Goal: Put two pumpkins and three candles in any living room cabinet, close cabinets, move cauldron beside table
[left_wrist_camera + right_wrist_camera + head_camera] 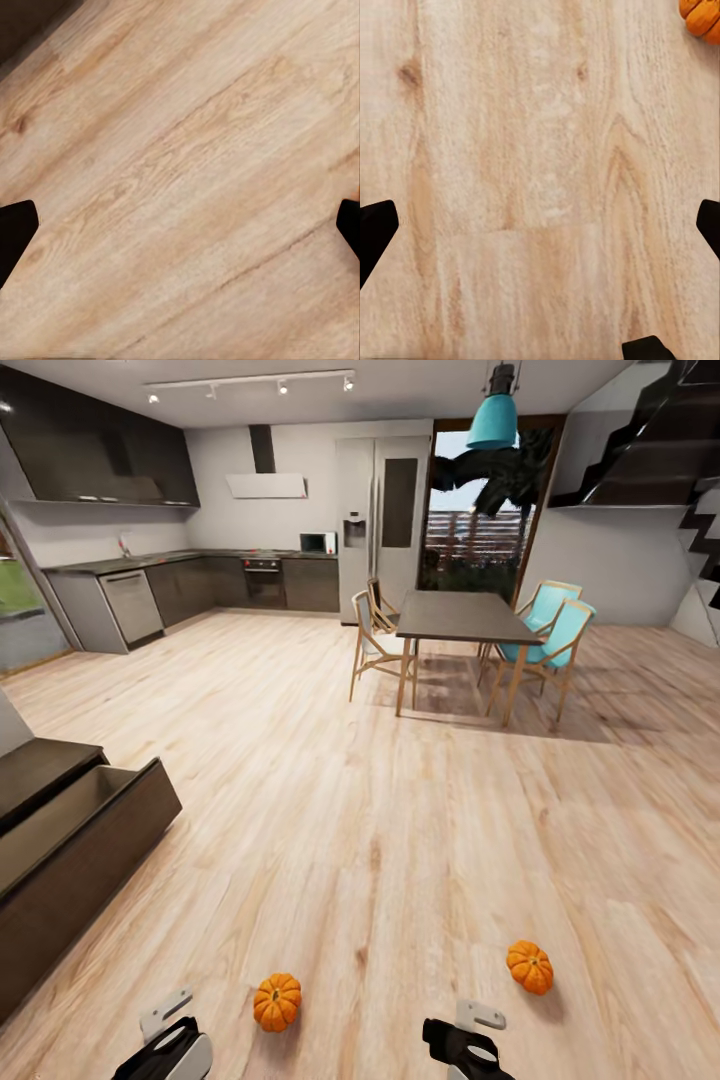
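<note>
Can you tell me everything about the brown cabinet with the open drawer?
The long low dark-brown wooden cabinet stands on the pale wooden floor at the head view's left edge. Its wide handleless drawer is pulled out, showing a lighter beige-grey lining with nothing visible inside. The flat top is dark. No gripper touches it, and both pumpkins lie apart from it.

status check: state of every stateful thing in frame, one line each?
Long low dark-brown wooden cabinet: top drawer pulled open, nothing seen inside.
Nearer small ribbed orange pumpkin: on the floor, upright, not held.
Farther ribbed orange pumpkin: on the floor, not held.
Left gripper: jaws open, empty, above bare floor.
Right gripper: jaws open, empty.
</note>
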`<state>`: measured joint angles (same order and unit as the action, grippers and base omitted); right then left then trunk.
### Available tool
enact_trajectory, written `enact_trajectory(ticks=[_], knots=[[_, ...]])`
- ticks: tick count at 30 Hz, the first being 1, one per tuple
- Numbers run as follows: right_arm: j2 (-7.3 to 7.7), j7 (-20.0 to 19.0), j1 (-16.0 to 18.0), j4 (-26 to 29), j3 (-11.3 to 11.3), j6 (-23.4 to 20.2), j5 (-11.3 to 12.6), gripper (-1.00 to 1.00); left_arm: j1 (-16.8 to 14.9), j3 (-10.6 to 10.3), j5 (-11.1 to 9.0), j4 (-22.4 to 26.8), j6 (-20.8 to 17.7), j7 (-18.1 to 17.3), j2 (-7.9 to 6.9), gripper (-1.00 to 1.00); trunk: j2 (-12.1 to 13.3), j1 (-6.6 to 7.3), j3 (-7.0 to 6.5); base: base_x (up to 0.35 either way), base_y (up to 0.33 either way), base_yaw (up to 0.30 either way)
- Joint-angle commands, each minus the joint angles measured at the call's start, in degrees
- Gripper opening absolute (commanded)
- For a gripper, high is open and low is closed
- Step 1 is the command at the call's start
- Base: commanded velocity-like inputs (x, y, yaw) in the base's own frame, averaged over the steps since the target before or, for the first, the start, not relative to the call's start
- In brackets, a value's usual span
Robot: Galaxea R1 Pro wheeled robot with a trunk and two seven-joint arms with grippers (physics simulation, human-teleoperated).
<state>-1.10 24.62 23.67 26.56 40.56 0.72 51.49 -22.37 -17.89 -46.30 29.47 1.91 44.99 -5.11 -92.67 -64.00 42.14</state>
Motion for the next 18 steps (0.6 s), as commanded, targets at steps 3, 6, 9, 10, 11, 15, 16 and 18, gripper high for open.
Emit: enact_trajectory(ticks=[3, 6, 9, 10, 11, 15, 16, 18], knots=[[0.05, 0.43, 0.06, 0.07, 0.48, 0.07, 0.45, 1.0, -0.04, -0.48, -0.54, 0.06, 0.2, 0.36, -0.08, 1.0, -0.03, 0.0, 0.05, 0.0, 0.0, 0.288], [0.05, 0.43, 0.06, 0.07, 0.48, 0.07, 0.45, 1.0, -0.04, -0.48, -0.54, 0.06, 0.2, 0.36, -0.08, 1.0, -0.03, 0.0, 0.05, 0.0, 0.0, 0.288], [0.05, 0.43, 0.06, 0.07, 0.48, 0.07, 0.45, 1.0, -0.04, -0.48, -0.54, 0.06, 0.2, 0.36, -0.08, 1.0, -0.03, 0.0, 0.05, 0.0, 0.0, 0.288], [0.05, 0.43, 0.06, 0.07, 0.48, 0.07, 0.45, 1.0, -0.04, -0.48, -0.54, 0.06, 0.2, 0.36, -0.08, 1.0, -0.03, 0.0, 0.05, 0.0, 0.0, 0.288], [0.05, 0.43, 0.06, 0.07, 0.48, 0.07, 0.45, 1.0, -0.04, -0.48, -0.54, 0.06, 0.2, 0.36, -0.08, 1.0, -0.03, 0.0, 0.05, 0.0, 0.0, 0.288], [0.05, 0.43, 0.06, 0.22, 0.48, 0.14, 0.37, 1.0, -0.04, -0.48, -0.54, 0.06, 0.2, 0.36, -0.08, 1.0, -0.03, 0.0, 0.05, 0.0, 0.0, 0.288], [0.05, 0.43, 0.06, 0.23, 0.48, 0.11, 0.37, 1.0, -0.04, -0.48, -0.54, 0.06, 0.2, 0.36, -0.08, 1.0, -0.03, 0.0, 0.05, 0.0, 0.0, 0.288], [0.05, 0.43, 0.06, 0.24, 0.48, 0.13, 0.36, 1.0, -0.04, -0.48, -0.54, 0.06, 0.2, 0.36, -0.08, 1.0, -0.03, 0.0, 0.05, 0.0, 0.0, 0.288]])
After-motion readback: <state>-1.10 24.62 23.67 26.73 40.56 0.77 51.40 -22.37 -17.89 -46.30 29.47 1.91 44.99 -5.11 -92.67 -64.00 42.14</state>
